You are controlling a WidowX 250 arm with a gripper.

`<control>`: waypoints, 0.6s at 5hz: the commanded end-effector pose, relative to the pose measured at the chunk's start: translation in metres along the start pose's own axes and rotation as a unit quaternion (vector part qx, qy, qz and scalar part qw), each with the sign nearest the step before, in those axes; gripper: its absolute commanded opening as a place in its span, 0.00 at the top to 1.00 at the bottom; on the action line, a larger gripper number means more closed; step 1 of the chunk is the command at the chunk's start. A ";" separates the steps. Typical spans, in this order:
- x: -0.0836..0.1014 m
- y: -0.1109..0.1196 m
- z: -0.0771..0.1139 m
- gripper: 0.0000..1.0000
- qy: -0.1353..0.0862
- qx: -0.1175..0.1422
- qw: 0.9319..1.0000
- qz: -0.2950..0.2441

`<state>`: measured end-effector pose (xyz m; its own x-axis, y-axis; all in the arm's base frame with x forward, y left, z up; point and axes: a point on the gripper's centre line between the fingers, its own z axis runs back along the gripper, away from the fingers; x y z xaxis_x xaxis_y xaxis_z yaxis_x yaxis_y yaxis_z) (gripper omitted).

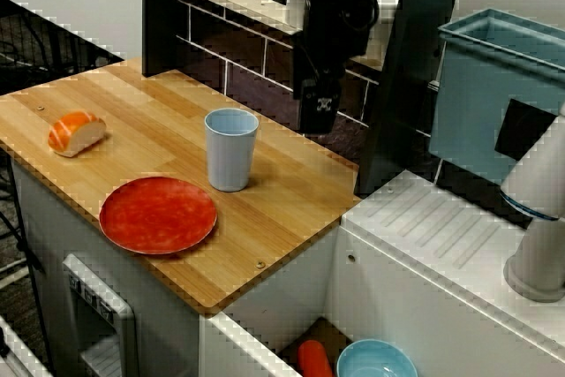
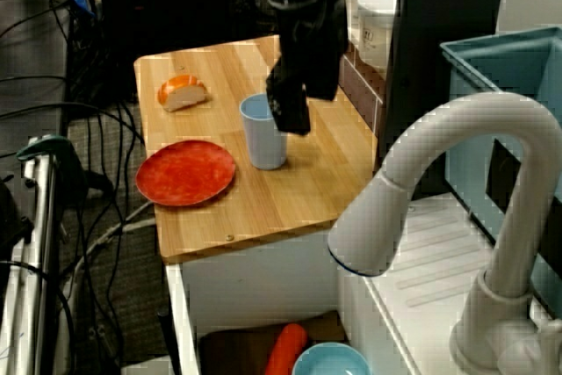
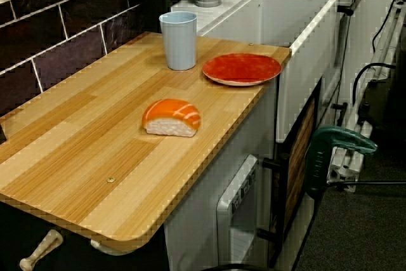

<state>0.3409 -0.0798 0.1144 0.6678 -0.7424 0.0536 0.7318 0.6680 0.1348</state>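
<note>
My gripper (image 1: 316, 119) is a black block hanging from a dark arm over the back of the wooden counter (image 1: 291, 218). It is just behind and to the right of a light blue cup (image 1: 231, 149), touching nothing. Seen from the sink side, the gripper (image 2: 290, 116) overlaps the rim of the cup (image 2: 263, 133). Its fingers cannot be made out. A red plate (image 1: 157, 214) lies in front of the cup. A piece of salmon sushi (image 1: 76, 133) lies at the far left. From the counter's end I see the sushi (image 3: 171, 117), cup (image 3: 179, 40) and plate (image 3: 242, 68), but no gripper.
A dark tiled wall (image 1: 256, 68) with white jars (image 2: 378, 6) on its ledge backs the counter. To the right are a white sink with a blue bowl (image 1: 377, 364) and an orange item (image 1: 313, 359), a white faucet (image 2: 439, 191) and a teal bin (image 1: 494, 94).
</note>
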 end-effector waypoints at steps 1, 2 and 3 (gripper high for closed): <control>0.007 -0.022 -0.006 0.00 -0.032 0.029 0.982 -0.186; 0.003 -0.028 -0.019 0.00 -0.014 0.020 0.971 -0.238; -0.008 -0.028 -0.027 0.00 -0.012 0.001 0.958 -0.285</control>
<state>0.3201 -0.0965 0.0732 0.1508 -0.9883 -0.0233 0.9821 0.1471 0.1173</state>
